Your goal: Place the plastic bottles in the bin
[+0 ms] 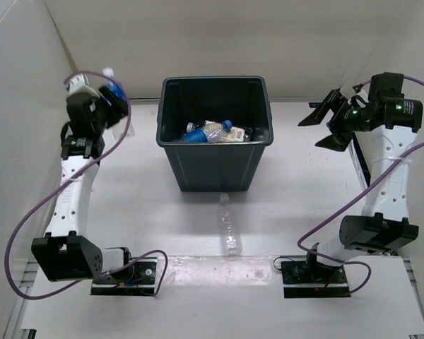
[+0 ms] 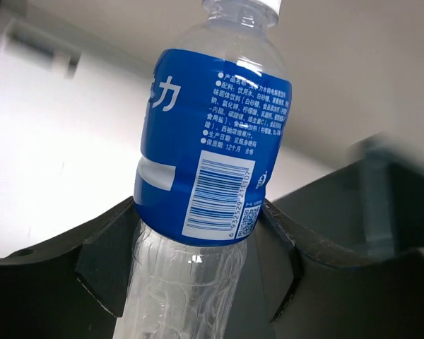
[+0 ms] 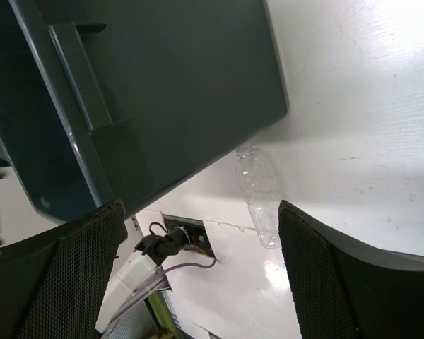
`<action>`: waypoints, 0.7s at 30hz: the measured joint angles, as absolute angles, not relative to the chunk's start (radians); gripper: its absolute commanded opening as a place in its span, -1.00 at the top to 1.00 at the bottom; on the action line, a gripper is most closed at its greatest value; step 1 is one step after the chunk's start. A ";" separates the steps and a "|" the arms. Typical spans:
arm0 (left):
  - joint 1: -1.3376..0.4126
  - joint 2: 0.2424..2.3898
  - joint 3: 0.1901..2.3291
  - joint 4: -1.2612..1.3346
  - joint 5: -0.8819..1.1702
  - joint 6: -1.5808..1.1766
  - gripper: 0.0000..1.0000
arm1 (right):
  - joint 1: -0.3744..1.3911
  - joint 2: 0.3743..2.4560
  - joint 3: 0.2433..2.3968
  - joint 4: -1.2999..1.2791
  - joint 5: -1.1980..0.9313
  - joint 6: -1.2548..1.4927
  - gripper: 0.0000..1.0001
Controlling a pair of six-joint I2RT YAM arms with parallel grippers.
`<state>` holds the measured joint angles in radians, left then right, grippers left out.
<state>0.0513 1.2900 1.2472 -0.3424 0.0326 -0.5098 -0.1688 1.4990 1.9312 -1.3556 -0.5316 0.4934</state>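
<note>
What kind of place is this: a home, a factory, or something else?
Probably a laboratory robot test cell: plain white panels enclose a white table, a left arm and a right arm are bolted at its near edge, and a bin holds plastic bottles.

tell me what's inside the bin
The bin holds a heap of bottles, mostly clear, one with a blue label, one with a blue cap. They overlap, so the count is unclear, and the near rim covers part of its floor.
</note>
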 measured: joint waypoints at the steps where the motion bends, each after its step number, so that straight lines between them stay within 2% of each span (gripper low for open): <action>1: 0.051 1.290 1.304 -0.332 0.036 -0.498 0.04 | -0.165 1.500 1.934 -1.356 -0.532 0.493 -0.81; 9: 0.033 1.282 1.564 -0.257 0.125 -0.509 0.04 | -0.152 1.501 1.938 -1.356 -0.533 0.493 -0.81; 13: -0.062 1.300 1.654 -0.239 0.164 -0.523 0.01 | -0.146 1.501 1.941 -1.356 -0.533 0.493 -0.81; 16: -0.189 1.342 1.740 -0.228 0.186 -0.509 -0.11 | -0.141 1.501 1.941 -1.356 -0.533 0.493 -0.81; 19: -0.309 1.380 1.777 -0.220 0.204 -0.493 -0.37 | -0.135 1.500 1.941 -1.356 -0.534 0.493 -0.81; 21: -0.373 1.407 1.779 -0.226 0.213 -0.486 -0.66 | -0.134 1.499 1.941 -1.356 -0.534 0.493 -0.81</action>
<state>-0.3729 1.4067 1.7790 -0.2264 0.2134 -0.4858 -0.1341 1.4994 1.9411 -1.3556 -0.5339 0.4931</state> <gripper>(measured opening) 0.754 0.905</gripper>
